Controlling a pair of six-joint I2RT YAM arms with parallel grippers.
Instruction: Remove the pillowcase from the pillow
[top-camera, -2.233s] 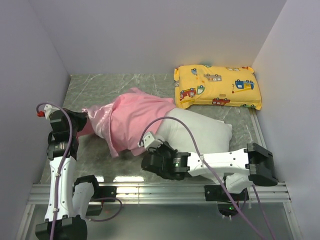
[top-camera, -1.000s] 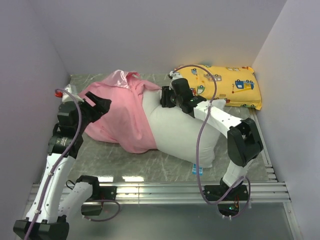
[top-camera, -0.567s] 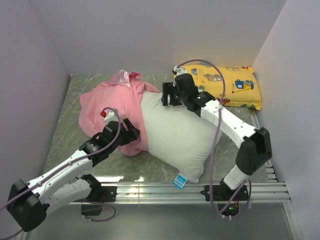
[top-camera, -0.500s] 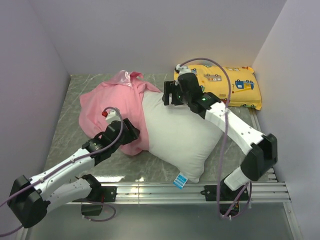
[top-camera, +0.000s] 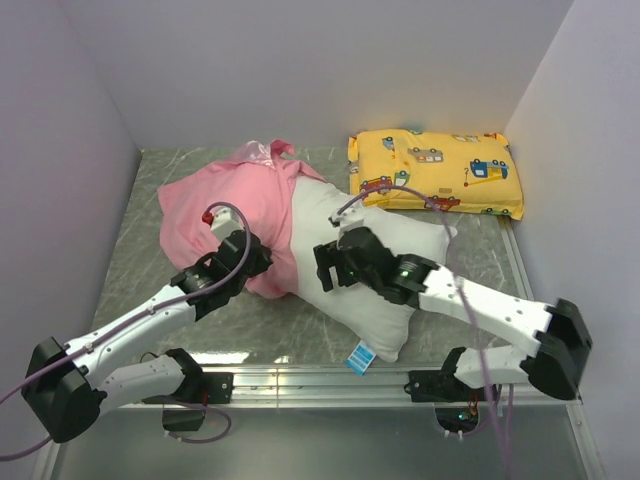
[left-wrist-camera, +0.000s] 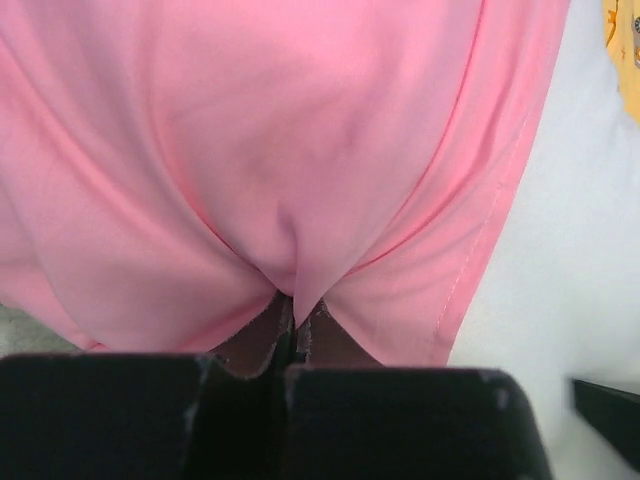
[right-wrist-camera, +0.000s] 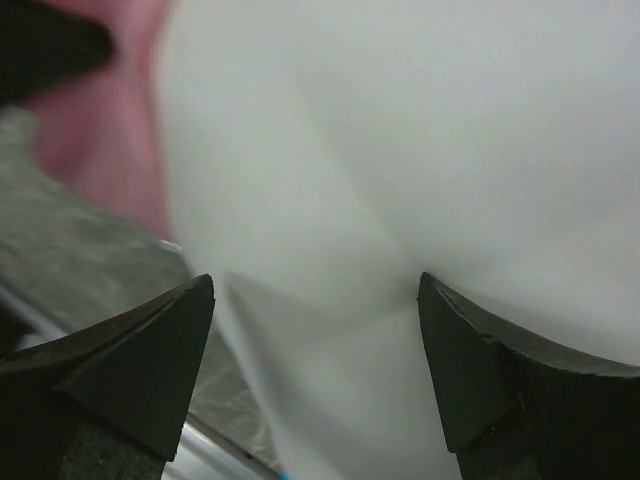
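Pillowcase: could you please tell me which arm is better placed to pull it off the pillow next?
Left. The left claw is shut on a fold of the pillowcase near its hem; the right claw is open over the bare pillow, gripping nothing.

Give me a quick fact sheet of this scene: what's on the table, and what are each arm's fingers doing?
pillow: white, mostly bare, blue tag at its near end
pillowcase: pink, bunched over the pillow's far left end
left fingers: shut on a pinch of the pillowcase
right fingers: open, over the pillow
yellow pillow: vehicle print, back right corner
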